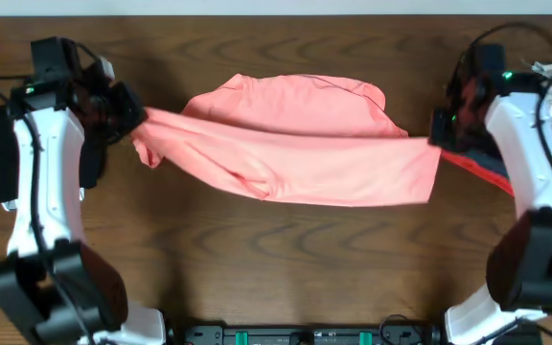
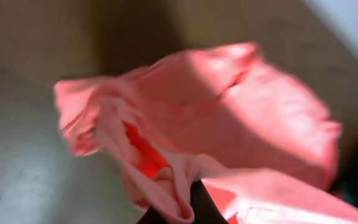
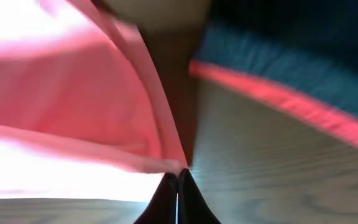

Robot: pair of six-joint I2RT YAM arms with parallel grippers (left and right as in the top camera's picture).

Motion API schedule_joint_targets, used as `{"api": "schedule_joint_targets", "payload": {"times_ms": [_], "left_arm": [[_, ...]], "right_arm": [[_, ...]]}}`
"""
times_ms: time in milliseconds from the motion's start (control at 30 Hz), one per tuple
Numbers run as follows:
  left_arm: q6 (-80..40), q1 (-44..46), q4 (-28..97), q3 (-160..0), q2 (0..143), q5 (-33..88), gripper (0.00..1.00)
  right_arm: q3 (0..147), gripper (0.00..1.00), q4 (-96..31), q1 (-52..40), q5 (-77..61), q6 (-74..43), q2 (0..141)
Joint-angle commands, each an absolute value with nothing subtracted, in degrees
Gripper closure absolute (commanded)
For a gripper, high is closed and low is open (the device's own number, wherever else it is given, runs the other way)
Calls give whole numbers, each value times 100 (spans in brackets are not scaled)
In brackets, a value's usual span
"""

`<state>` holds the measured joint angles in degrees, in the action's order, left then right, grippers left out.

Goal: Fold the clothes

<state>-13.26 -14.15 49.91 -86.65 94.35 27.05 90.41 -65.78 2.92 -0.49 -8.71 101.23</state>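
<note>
The shirt (image 1: 305, 144) is stretched across the middle of the desk (image 1: 257, 259), the left claw (image 1: 130, 120) and right claw (image 1: 437, 134) each closed on one end. Both seem to pinch only a thin edge, so a harder pull may slip it free.
</note>
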Motion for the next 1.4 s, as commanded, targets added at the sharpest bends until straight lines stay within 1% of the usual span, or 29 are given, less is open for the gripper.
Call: {"api": "schedule_joint_targets", "payload": {"times_ms": [0,133,333,567,833,967,1167,1300,1367], "left_arm": [[-1227,-1439,4762,-8875,8438,3153,94],[-1350,-1439,4563,-8875,7540,3153,94],[-1487,-1439,4552,-8875,6475,3153,94],[-1647,-1439,4576,-8875,5693,3153,94],[-1922,-1439,4615,-8877,5426,3256,94],[-1920,-1439,4615,-8875,5710,3256,94],[-2029,-1439,4259,-8875,6914,3260,94],[-2158,-1323,3518,-8875,7968,3387,94],[-2340,-1140,2661,-8875,8733,3413,94]], "right_arm": [[10051,99,-6775,329,237,-893,9188],[11069,99,-7116,449,475,-895,8530],[12175,99,-7590,825,475,-888,7776],[12759,99,-7843,954,784,-869,7170],[12803,99,-8034,952,906,-871,6967],[12803,99,-8066,952,923,-873,7338],[12803,99,-8023,954,921,-871,8519],[12803,99,-7666,967,923,-845,9623],[12803,99,-7100,987,845,-718,10368]]}}
